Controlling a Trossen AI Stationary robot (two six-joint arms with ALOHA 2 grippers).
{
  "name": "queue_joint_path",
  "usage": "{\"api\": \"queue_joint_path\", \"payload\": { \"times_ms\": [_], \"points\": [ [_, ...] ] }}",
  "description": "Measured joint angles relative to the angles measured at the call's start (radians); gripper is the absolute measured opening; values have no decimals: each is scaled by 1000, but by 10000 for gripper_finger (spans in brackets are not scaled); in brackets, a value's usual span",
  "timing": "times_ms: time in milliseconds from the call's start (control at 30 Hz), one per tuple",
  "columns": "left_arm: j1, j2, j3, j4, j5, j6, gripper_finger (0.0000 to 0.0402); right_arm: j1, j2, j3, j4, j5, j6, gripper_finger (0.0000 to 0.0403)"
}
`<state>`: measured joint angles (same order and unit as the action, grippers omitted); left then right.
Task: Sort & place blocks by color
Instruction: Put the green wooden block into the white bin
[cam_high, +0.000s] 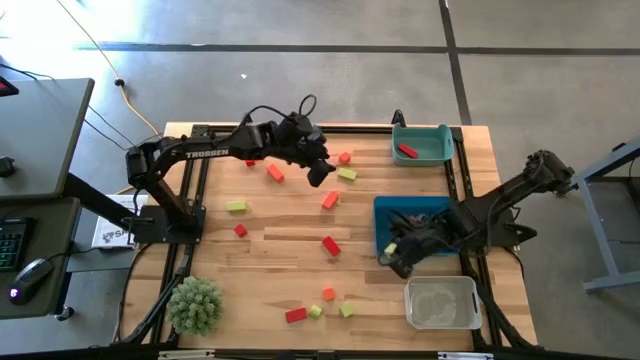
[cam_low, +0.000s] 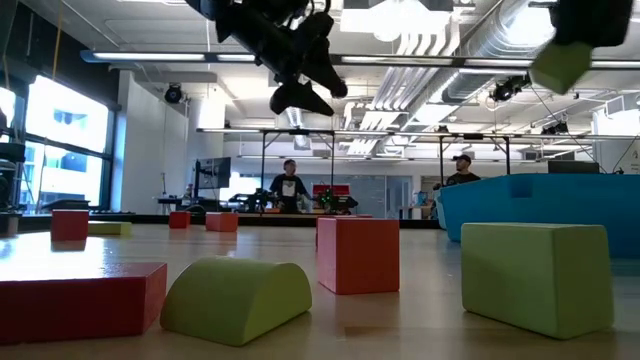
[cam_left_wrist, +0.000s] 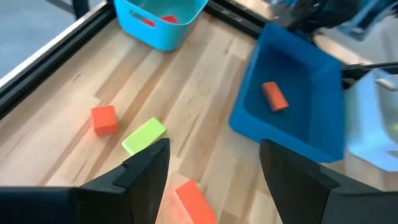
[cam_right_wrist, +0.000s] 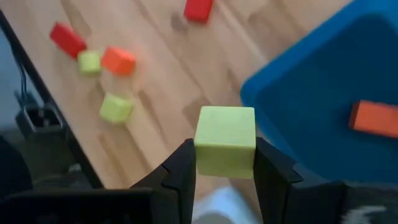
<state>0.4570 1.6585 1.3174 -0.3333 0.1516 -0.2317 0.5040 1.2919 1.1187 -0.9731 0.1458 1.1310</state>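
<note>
Red, orange and yellow-green blocks lie scattered on the wooden table. My left gripper (cam_high: 322, 175) (cam_left_wrist: 211, 174) hangs open above an orange block (cam_left_wrist: 194, 200), with a yellow-green block (cam_left_wrist: 144, 135) and an orange cube (cam_left_wrist: 104, 118) close by. My right gripper (cam_high: 393, 252) (cam_right_wrist: 225, 163) is shut on a yellow-green cube (cam_right_wrist: 225, 142) at the blue bin's (cam_high: 412, 208) near left corner. That bin holds an orange block (cam_right_wrist: 373, 118). A red block (cam_high: 406, 152) lies in the teal bin (cam_high: 440, 132). My right gripper pinches the yellow-green cube between its two fingers, one on each of two opposite side faces (cam_right_wrist: 200, 149). The cube is lifted clear of the table, high up in the low view (cam_low: 560, 65).
A clear bin (cam_high: 442, 302) sits at the near right, just beyond my right gripper. A spiky green plant ball (cam_high: 195, 305) stands at the near left corner. A cluster of blocks (cam_high: 320, 308) lies near the near edge. Black rails frame the table's sides.
</note>
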Motion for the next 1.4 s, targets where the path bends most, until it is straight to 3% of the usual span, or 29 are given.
{"api": "queue_joint_path", "payload": {
  "times_ms": [167, 533, 900, 1133, 1400],
  "points": [
    [-45, 17, 0, -7, -79, -3, 239, 73, 0, 0, -30, -29, 58, 103],
    [-94, 88, 0, -15, -123, -101, 239, 219, 0, 0, -49, -100, 172, 103],
    [-137, 172, 0, -24, -157, -177, 239, 389, 4, -22, -85, -65, 375, 103],
    [-173, 196, 0, -79, -290, -177, 239, 465, 4, -84, -43, -79, 467, 103],
    [-185, 216, -1, -126, -317, -185, 239, 513, 5, -169, 60, -80, 541, 103]
  ]
}}
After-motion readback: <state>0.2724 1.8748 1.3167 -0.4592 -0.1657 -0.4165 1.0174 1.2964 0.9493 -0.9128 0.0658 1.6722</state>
